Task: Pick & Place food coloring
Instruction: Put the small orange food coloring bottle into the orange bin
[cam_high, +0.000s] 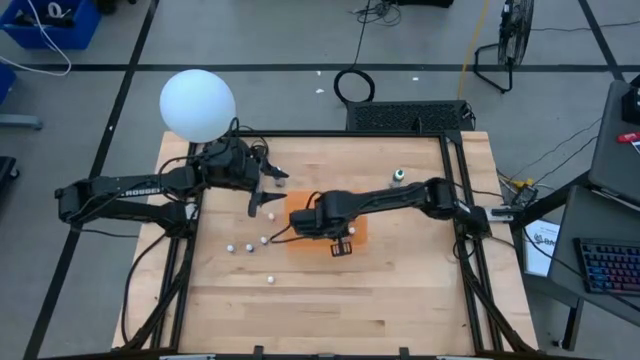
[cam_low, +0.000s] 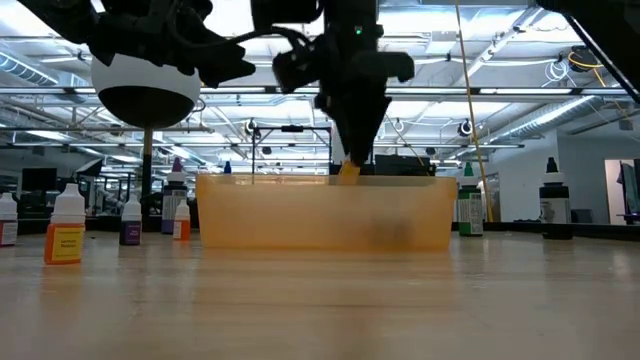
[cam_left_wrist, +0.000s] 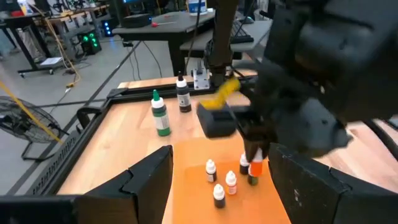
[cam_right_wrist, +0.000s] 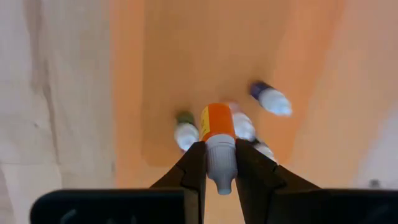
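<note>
We saw an orange bin on the pale wood-grain tabletop. The black right gripper pinched an orange, white-capped bottle. Nearby stood a green bottle, a black one, and a white globe.

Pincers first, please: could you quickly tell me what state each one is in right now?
Left pincer: open, holding nothing.
Right pincer: closed on a small orange-bodied, white-capped food coloring bottle, above the orange bin.
</note>
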